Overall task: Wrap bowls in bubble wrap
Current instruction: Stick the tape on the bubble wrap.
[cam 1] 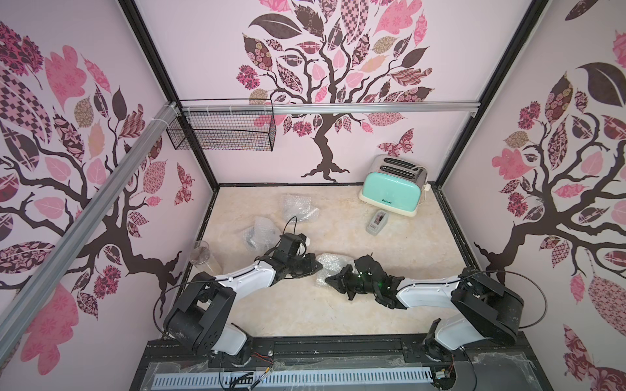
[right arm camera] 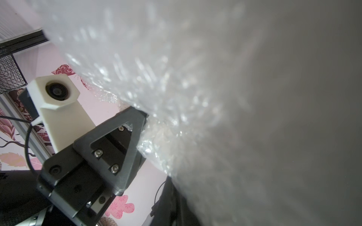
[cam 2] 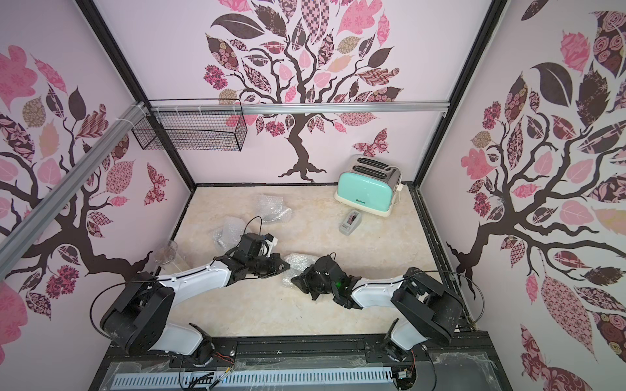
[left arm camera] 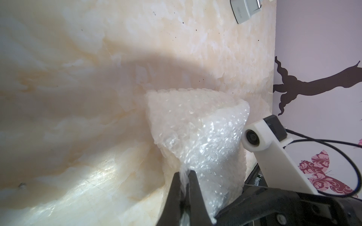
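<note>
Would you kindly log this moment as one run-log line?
stage: wrapping | left end effector: shut on bubble wrap | right end effector: shut at same bundle, grip unclear

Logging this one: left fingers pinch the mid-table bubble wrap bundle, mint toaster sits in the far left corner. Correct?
Not quite. The mint toaster sits in the far right corner, as both top views show. The left fingers do pinch the bubble wrap bundle.

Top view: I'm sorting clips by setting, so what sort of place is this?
Probably a mock kitchen corner built as a robot test booth: a mint toaster on a marble-look counter, a wire basket hung on a rail, and tree-print walls in a black frame.
</note>
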